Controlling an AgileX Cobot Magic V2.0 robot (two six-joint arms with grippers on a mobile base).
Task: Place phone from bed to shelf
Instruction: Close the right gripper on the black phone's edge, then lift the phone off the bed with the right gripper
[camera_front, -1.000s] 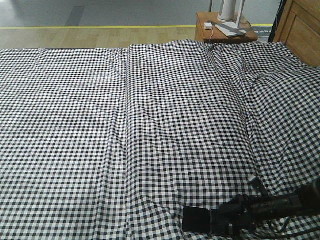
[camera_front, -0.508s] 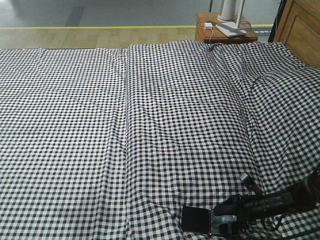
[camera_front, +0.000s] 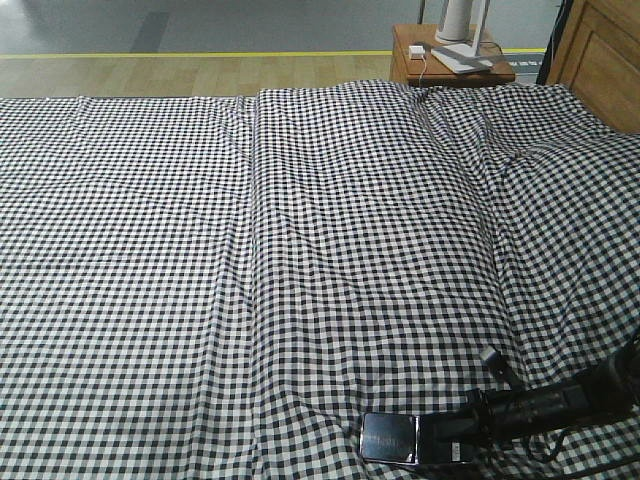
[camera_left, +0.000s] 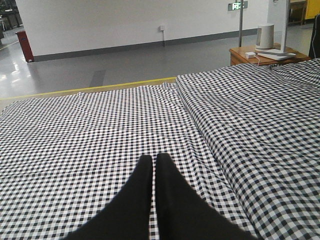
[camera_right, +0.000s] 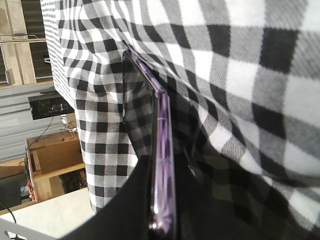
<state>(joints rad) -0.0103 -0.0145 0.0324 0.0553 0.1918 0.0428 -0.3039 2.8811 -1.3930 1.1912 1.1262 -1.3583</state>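
Note:
The phone (camera_front: 390, 438) is a glossy black slab lying on the checked bed (camera_front: 300, 250) near its front edge. My right gripper (camera_front: 442, 446) reaches in from the right, shut on the phone's right end. In the right wrist view the phone (camera_right: 163, 120) is edge-on, its pinkish-purple rim squeezed between the two dark fingers (camera_right: 125, 205) of the right gripper (camera_right: 165, 172). My left gripper (camera_left: 154, 159) hovers over the bed (camera_left: 100, 125), shut with nothing in it. Pale wood boards (camera_right: 15, 55) at the left edge of the right wrist view may be the shelf; I cannot tell.
A reddish-brown bedside table (camera_front: 450, 58) with a white lamp base and charger stands beyond the bed's far right corner. A wooden headboard (camera_front: 605, 60) rises at the right. Bare floor with a yellow line (camera_front: 200, 54) lies past the bed.
The right arm has barely moved. The phone now lies flatter, its face catching light. The left arm has not visibly moved.

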